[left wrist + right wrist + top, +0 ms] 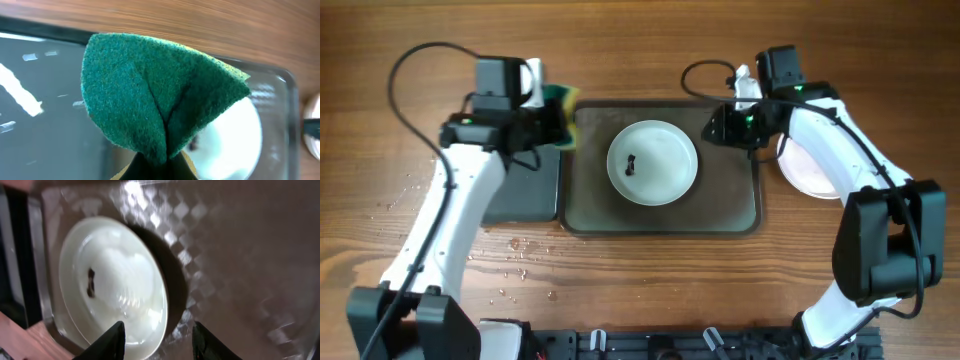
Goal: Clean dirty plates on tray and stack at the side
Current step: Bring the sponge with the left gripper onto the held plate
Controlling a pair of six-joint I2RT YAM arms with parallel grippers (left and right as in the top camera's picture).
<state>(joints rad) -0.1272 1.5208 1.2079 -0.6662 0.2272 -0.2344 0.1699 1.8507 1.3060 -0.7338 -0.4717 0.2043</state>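
Note:
One white plate (653, 162) with a dark smudge left of centre lies in the middle of the brown-grey tray (720, 210). It also shows in the right wrist view (115, 285) and partly in the left wrist view (235, 145). A second white plate (808, 168) lies on the table right of the tray, partly under my right arm. My left gripper (552, 118) is shut on a green and yellow sponge (155, 95) above the tray's left rim. My right gripper (157, 337) is open and empty, its fingers above the tray's back right corner.
A smaller black tray (525, 190) lies left of the big tray, under my left arm. Water drops are scattered on the wooden table at the front left (520, 255). Cables run from both wrists at the back.

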